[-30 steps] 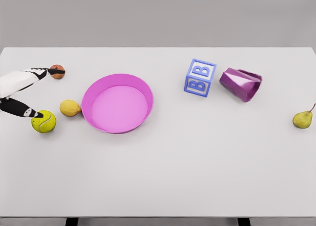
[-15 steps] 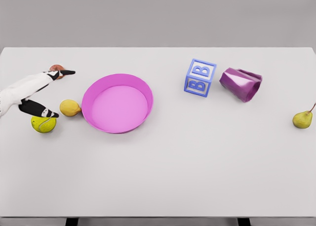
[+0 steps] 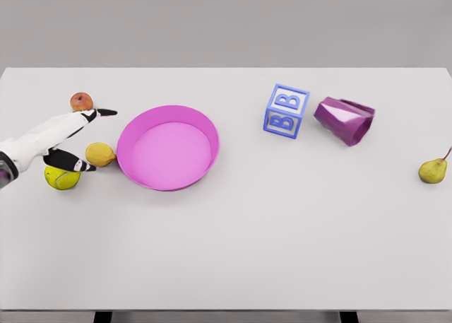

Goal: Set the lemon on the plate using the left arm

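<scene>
Head view: left hand (image 3: 62,141) open beside lemon (image 3: 100,154), seemingly lying lengthwise left-right.

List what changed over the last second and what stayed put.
The left hand moved rightward toward the lemon, uncovering the apple; its fingers are spread, with the thumb now beside the lemon, and it holds nothing. The lemon, tennis ball, pink plate, letter block, purple cup and pear stayed where they were.
</scene>
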Tool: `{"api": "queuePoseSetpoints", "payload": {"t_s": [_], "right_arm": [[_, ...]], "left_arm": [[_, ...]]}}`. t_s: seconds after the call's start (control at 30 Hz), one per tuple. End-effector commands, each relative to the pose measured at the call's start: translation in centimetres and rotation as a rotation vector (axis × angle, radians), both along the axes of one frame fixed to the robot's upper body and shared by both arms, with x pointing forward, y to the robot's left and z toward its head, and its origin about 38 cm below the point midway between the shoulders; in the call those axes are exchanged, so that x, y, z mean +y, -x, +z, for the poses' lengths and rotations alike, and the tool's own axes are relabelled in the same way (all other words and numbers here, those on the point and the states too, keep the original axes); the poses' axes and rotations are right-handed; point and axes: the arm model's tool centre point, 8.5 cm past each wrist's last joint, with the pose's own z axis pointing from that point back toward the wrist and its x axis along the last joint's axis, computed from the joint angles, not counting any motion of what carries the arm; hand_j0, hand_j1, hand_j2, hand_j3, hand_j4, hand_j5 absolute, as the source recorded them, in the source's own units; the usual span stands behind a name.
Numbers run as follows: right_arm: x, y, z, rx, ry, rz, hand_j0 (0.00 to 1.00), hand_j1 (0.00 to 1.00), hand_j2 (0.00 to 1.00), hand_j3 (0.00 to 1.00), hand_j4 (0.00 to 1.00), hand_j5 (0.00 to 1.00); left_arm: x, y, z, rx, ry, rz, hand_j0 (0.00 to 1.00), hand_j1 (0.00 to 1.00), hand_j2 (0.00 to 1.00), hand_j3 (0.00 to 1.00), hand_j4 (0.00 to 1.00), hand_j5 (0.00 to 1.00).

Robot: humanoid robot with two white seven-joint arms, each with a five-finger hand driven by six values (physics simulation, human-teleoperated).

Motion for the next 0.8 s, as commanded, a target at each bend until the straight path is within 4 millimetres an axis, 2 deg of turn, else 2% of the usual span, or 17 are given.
{"api": "queuePoseSetpoints", "payload": {"t_s": [0.0, 0.23, 0.77], "right_arm": [[0.0, 0.0, 0.0, 0.000, 0.000, 0.000, 1.00, 1.00, 1.00, 1.00, 1.00, 1.00], [0.0, 0.0, 0.0, 0.000, 0.000, 0.000, 1.00, 1.00, 1.00, 1.00, 1.00, 1.00], [0.0, 0.0, 0.0, -0.001, 0.000, 0.000, 1.00, 1.00, 1.00, 1.00, 1.00, 1.00]], "left_arm": [[-0.1, -0.1, -0.3, 0.002, -0.006, 0.014, 0.94, 0.94, 0.94, 0.94, 0.94, 0.94], [-0.3, -0.1, -1.7, 0.068, -0.004, 0.080, 0.94, 0.94, 0.94, 0.94, 0.94, 0.94], [-0.1, -0.3, -2.3, 0.092, -0.052, 0.141, 0.91, 0.91, 0.91, 0.91, 0.91, 0.91]]}}
